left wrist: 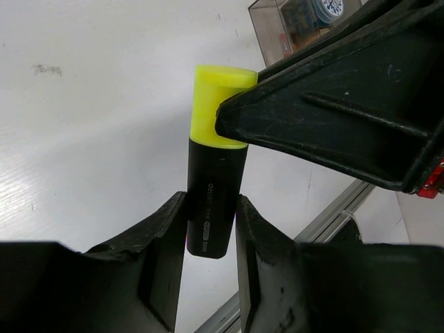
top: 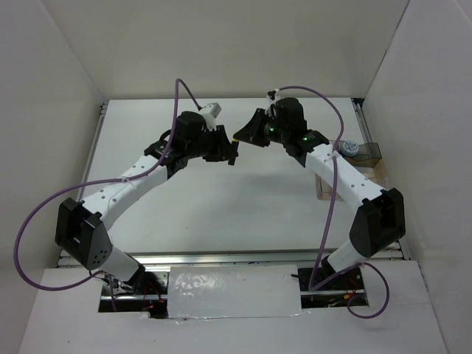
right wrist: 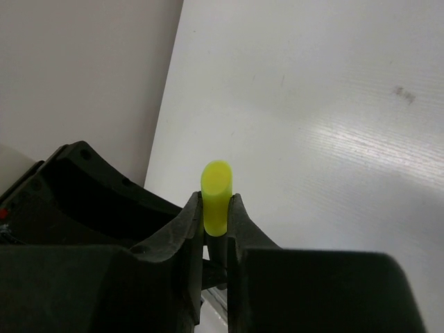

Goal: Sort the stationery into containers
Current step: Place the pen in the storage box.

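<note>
Heads up: your left gripper (left wrist: 210,208) is clamped on the black highlighter (left wrist: 215,187) barrel, up off the table (top: 243,199). The right gripper (right wrist: 215,205) pinches only its yellow cap (right wrist: 216,191). Pull now and I'd bet the cap pops off, or the highlighter drops well short of the organiser (top: 366,152).

Table (top: 243,214) middle and front: open passage. Organiser (top: 366,153) at right edge, partly under right arm (top: 346,177), blocks that side. Left gripper (top: 230,151) and right gripper (top: 247,134) meet on highlighter (left wrist: 211,201), small gap between. Walls (top: 44,110) hem sides.
</note>
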Tool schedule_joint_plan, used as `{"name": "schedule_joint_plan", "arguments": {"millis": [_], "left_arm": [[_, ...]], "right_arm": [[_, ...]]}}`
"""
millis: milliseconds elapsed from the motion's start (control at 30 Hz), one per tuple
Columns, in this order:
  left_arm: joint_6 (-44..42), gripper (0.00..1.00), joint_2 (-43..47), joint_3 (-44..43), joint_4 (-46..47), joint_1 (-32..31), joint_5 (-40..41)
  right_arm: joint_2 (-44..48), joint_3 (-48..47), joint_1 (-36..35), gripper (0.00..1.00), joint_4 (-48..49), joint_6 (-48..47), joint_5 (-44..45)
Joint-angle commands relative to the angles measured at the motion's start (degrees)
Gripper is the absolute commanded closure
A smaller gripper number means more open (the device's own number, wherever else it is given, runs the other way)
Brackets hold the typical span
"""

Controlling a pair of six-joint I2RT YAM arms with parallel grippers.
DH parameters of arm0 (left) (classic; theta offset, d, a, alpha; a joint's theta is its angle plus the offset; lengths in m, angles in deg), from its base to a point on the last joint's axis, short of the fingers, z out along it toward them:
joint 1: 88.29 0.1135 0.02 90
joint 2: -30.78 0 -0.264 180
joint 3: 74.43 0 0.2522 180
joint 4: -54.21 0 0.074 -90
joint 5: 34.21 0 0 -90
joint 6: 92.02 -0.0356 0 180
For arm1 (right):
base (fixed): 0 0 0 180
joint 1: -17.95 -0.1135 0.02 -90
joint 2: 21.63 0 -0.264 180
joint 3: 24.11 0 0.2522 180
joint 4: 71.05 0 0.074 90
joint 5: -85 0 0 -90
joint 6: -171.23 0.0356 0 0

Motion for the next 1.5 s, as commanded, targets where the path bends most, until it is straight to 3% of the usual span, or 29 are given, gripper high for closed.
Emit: {"name": "schedule_joint_plan", "arguments": {"millis": [0,100,133,167,200,367,433,533,600,700,867,1133,1467], "left_arm": [[0.71,1.00,-0.16,-0.98,2.84,0.10,-1.79],[0.45,0.65,-0.16,-0.72,3.19,0.10,-2.05],[0.18,0.42,-0.07,-0.80,2.93,0.10,-1.79],[-0.17,0.28,-0.07,-0.89,2.58,0.10,-1.53],[-0.87,0.01,0.62,-0.54,1.88,1.32,-2.83],[-1.75,0.01,2.21,1.30,1.44,7.92,-11.34],[-3.94,0.01,3.70,2.44,0.91,11.26,-13.99],[-9.80,0.01,6.43,4.03,-0.59,14.24,-16.46],[-17.78,0.01,7.92,6.30,0.64,16.09,-25.48],[-22.57,0.01,9.24,10.00,3.26,18.73,-38.82],[-20.82,0.01,8.90,13.61,9.60,19.62,-45.29],[-23.37,0.01,5.99,10.97,8.20,18.83,-44.94],[-23.11,0.01,4.06,11.06,9.34,18.65,-45.12]], "right_arm": [[-0.39,-0.79,-0.66,0.90,3.88,-0.23,-0.45],[-0.39,-0.97,-0.66,0.98,4.24,-1.37,-0.80],[-0.04,-1.05,-0.57,0.99,4.24,-1.81,-0.80],[0.22,-1.05,0.04,1.00,4.24,-2.95,-1.24],[1.62,-0.79,2.57,1.00,3.63,-4.61,-2.72],[6.27,-0.44,10.49,1.00,0.38,-10.41,-6.59],[7.86,-2.19,16.11,1.00,-4.62,-17.70,-10.36],[8.84,-8.48,23.32,1.00,-19.70,-36.21,-17.65],[8.58,-13.85,26.05,1.00,-36.13,-60.00,-20.23],[8.31,-14.77,29.22,1.00,-52.77,-86.38,-12.69],[9.98,-7.57,35.28,1.00,-59.66,-112.87,1.36],[9.89,3.15,39.68,1.00,-55.62,-128.71,15.36],[4.54,6.86,38.72,1.00,-47.62,-131.90,25.82]]}}
